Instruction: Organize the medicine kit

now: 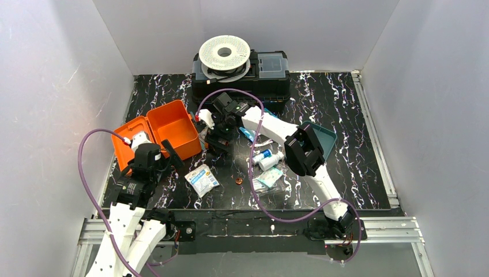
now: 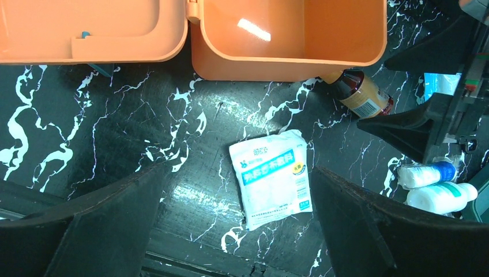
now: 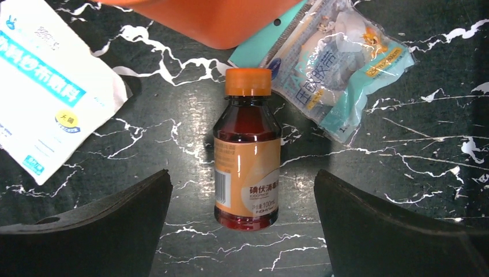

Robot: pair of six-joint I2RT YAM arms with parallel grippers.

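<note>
The medicine kit (image 1: 164, 131) is an orange hinged box lying open and empty at the left; its two halves also fill the top of the left wrist view (image 2: 288, 34). Its teal tray (image 1: 327, 140) lies apart at the right, partly behind my right arm. My left gripper (image 1: 168, 153) is open and empty, above a white and blue packet (image 2: 271, 176). My right gripper (image 1: 218, 143) is open, with its jaws either side of the base of a brown bottle with an orange cap (image 3: 247, 156) that lies flat beside the box. It touches nothing.
A clear bag of cotton items (image 3: 340, 63) lies past the bottle cap. Two white bottles (image 1: 268, 158) and more packets (image 1: 268, 179) lie mid-table. A small coin (image 1: 238, 180) is nearby. A black toolbox with a white spool (image 1: 242, 72) stands at the back. White walls surround the table.
</note>
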